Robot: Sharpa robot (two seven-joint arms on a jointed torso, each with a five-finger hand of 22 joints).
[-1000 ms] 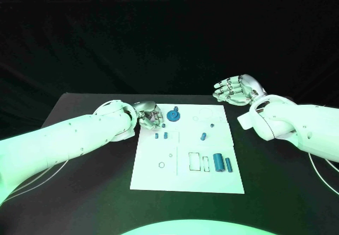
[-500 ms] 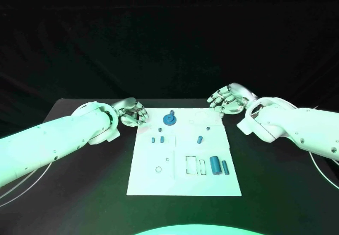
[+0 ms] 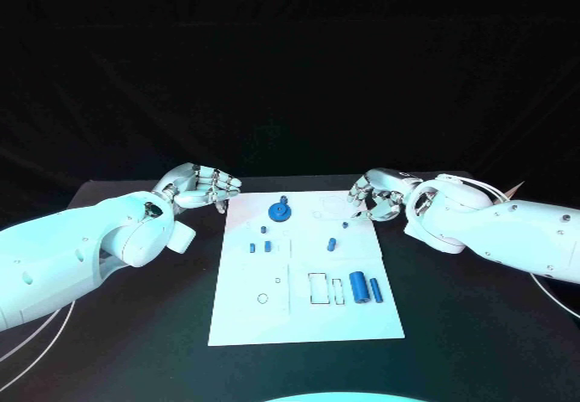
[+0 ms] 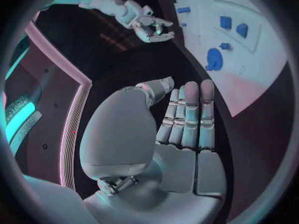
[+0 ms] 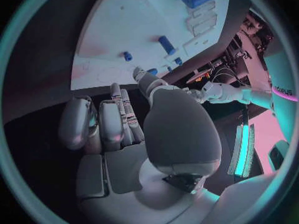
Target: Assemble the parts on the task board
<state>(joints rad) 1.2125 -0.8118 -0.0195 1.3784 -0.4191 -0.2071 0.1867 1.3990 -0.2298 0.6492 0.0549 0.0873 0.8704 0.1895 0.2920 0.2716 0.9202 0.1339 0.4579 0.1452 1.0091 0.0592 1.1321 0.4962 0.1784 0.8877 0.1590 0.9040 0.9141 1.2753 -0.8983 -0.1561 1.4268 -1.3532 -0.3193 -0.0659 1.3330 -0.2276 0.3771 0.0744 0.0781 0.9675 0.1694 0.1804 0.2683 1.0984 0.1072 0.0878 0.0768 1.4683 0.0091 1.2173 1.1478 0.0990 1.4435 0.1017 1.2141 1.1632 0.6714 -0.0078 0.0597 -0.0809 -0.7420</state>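
The white task board [image 3: 302,314] lies in the middle of the black table. On it a blue gear-like part [image 3: 279,211] stands near the far edge, two small pegs [image 3: 260,247] lie at the left, one peg [image 3: 331,244] in the middle, and two blue cylinders [image 3: 366,287] beside outlined slots at the right. My left hand [image 3: 199,186] hovers off the board's far left corner, fingers part-curled toward the thumb, holding nothing [image 4: 184,127]. My right hand [image 3: 377,194] hangs over the board's far right corner, fingers slightly curled and empty [image 5: 121,129].
Black tabletop [image 3: 133,335] surrounds the board on all sides. Both white forearms reach in along the board's left and right edges. The left wrist view shows the gear-like part [image 4: 214,59] and my right hand [image 4: 146,22] beyond it.
The camera has shifted. My left hand has drawn back from the gear-like part to beyond the board's far left corner. My right hand has come in to the board's far right corner.
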